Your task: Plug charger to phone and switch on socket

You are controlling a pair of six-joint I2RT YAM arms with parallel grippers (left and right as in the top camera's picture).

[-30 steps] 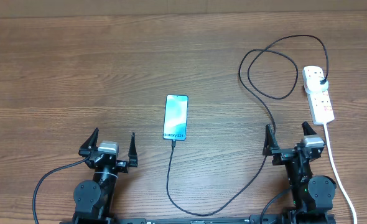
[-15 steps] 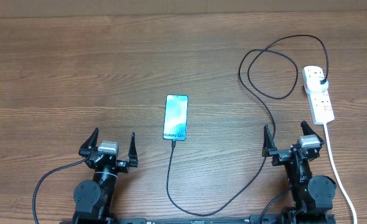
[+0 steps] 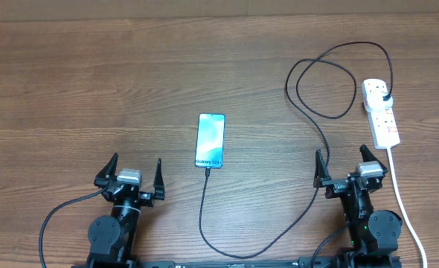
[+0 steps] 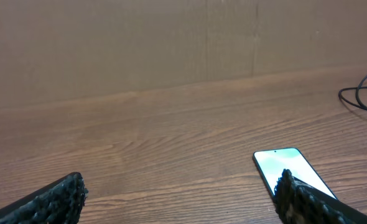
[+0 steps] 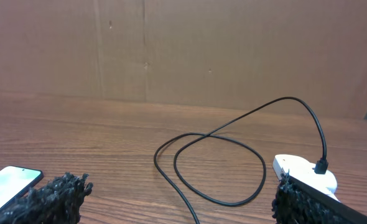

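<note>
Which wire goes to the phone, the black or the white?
The thin black cable reaches the phone's bottom edge. The thicker white cord only leaves the power strip.

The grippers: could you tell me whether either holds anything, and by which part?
Nothing is held: the left gripper and the right gripper are both open and empty.

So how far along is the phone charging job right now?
Looks done: the charger tip meets the bottom edge of the phone, and its plug sits in the socket. In hand: nothing; the left gripper and right gripper are both open and empty. Left: possibly the socket switch, whose state I cannot read.
</note>
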